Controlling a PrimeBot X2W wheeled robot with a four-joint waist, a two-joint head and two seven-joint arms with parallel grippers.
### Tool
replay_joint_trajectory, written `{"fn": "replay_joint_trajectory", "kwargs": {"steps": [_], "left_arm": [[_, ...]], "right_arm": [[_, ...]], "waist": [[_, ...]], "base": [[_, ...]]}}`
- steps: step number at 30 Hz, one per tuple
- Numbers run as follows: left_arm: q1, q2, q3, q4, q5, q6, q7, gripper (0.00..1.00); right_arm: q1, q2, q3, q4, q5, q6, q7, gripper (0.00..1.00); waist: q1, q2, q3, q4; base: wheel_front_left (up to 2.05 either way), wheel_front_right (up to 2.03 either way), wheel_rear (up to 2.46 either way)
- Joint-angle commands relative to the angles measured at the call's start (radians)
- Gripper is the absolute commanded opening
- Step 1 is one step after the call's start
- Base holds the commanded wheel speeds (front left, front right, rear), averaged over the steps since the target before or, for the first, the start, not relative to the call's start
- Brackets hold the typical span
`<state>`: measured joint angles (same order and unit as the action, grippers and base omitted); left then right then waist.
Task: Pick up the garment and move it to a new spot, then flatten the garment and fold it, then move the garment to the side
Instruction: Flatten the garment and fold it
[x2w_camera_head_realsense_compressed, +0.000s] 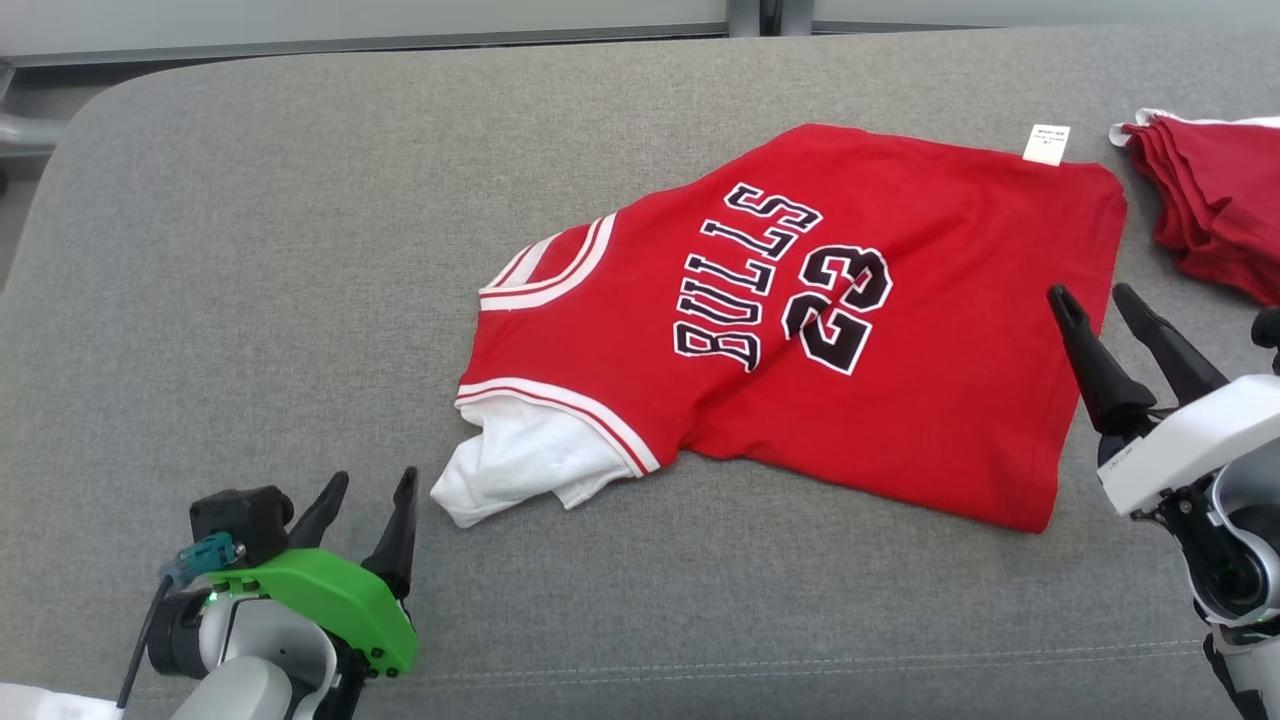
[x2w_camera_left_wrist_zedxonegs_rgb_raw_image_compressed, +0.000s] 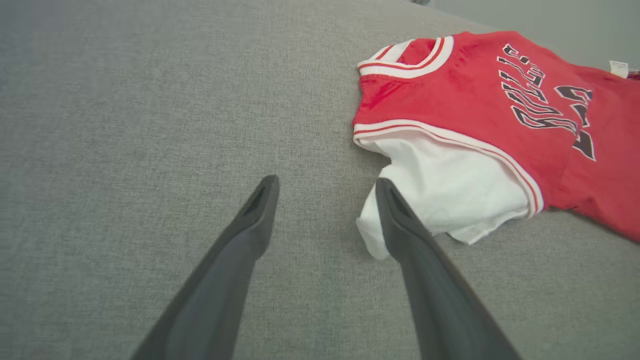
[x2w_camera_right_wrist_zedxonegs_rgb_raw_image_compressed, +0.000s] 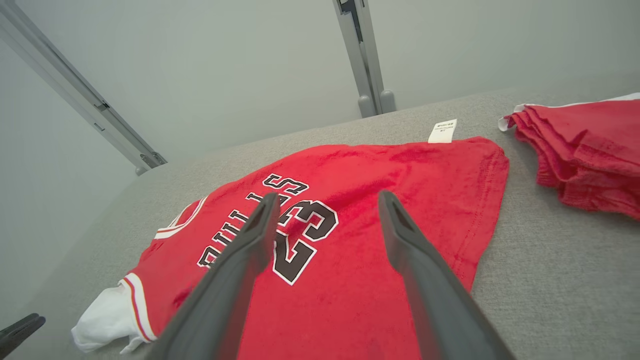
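Observation:
The garment (x2w_camera_head_realsense_compressed: 850, 330) is a red jersey with black BULLS lettering and the number 23, folded once and lying on the grey padded surface (x2w_camera_head_realsense_compressed: 250, 300). Its white sleeve (x2w_camera_head_realsense_compressed: 510, 465) sticks out at the lower left, and a small white tag (x2w_camera_head_realsense_compressed: 1046, 143) lies at its far right corner. My left gripper (x2w_camera_head_realsense_compressed: 368, 495) stands open just left of the sleeve; in the left wrist view the gripper (x2w_camera_left_wrist_zedxonegs_rgb_raw_image_compressed: 325, 187) has the sleeve (x2w_camera_left_wrist_zedxonegs_rgb_raw_image_compressed: 450, 185) beside its right finger, nothing between the jaws. My right gripper (x2w_camera_head_realsense_compressed: 1097, 300) is open at the jersey's right edge, hovering over the jersey (x2w_camera_right_wrist_zedxonegs_rgb_raw_image_compressed: 350, 210) in the right wrist view, gripper (x2w_camera_right_wrist_zedxonegs_rgb_raw_image_compressed: 327, 200) empty.
A pile of darker red cloth (x2w_camera_head_realsense_compressed: 1215, 190) lies at the far right edge, close to my right arm, seen also as the cloth pile (x2w_camera_right_wrist_zedxonegs_rgb_raw_image_compressed: 585, 150) in the right wrist view. Beyond the surface's far edge are a pale wall and metal posts (x2w_camera_right_wrist_zedxonegs_rgb_raw_image_compressed: 362, 55).

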<state>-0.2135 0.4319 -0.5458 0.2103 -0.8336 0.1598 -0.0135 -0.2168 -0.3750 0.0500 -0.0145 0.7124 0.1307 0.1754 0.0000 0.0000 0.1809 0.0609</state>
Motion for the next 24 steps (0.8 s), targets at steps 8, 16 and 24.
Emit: {"fn": "replay_joint_trajectory", "kwargs": {"steps": [8, 16, 24], "left_arm": [[-0.015, -0.038, -0.018, -0.089, 0.051, 0.021, -0.071, 1.00], [0.009, -0.095, -0.031, -0.140, 0.093, 0.052, -0.171, 1.00], [0.026, -0.095, -0.028, -0.124, 0.100, 0.056, -0.198, 1.00]], "right_arm": [[0.074, 0.020, -0.033, 0.014, -0.037, 0.000, -0.029, 1.00], [0.181, 0.081, -0.073, -0.003, -0.108, 0.000, -0.095, 1.00], [0.255, 0.143, -0.061, 0.050, -0.153, 0.000, -0.090, 1.00]], "waist": [[0.0000, 0.0000, 0.001, -0.018], [0.0000, 0.0000, 0.004, -0.057], [0.0000, 0.0000, 0.010, -0.077]], "base": [[0.00, 0.00, 0.00], [0.00, 0.00, 0.00], [0.00, 0.00, 0.00]]}}
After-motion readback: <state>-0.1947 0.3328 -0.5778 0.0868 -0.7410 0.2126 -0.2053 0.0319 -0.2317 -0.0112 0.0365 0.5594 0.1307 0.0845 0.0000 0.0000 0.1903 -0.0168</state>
